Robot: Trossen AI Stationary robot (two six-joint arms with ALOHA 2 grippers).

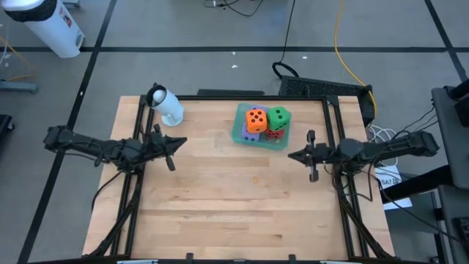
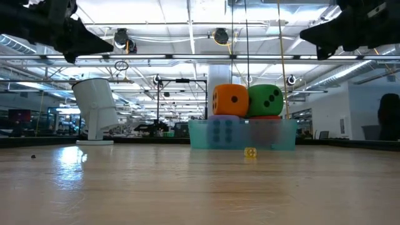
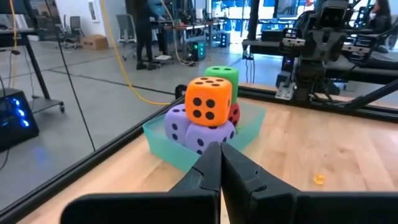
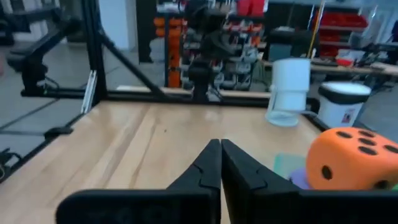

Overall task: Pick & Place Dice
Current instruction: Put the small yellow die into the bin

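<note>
The dice sit piled in a translucent teal tray (image 1: pixel 282 141) near the table's far edge, right of centre. The orange die (image 1: pixel 256 119) and the green die (image 1: pixel 278 117) lie on top; the red die (image 1: pixel 275 133) and two purple-blue dice (image 3: pixel 186 127) rest beneath them. My left gripper (image 1: pixel 182 141) hovers shut above the table's left side, pointing right at the pile (image 3: pixel 210 106). My right gripper (image 1: pixel 293 155) hovers shut just right of the tray, pointing left. Neither touches anything.
A white cylinder-shaped device (image 1: pixel 167 105) stands at the table's far left corner. A small yellow speck (image 1: pixel 256 178) lies on the wood in front of the tray. Black frame rails run along the table's sides. The near half of the tabletop (image 1: pixel 234 220) is bare wood.
</note>
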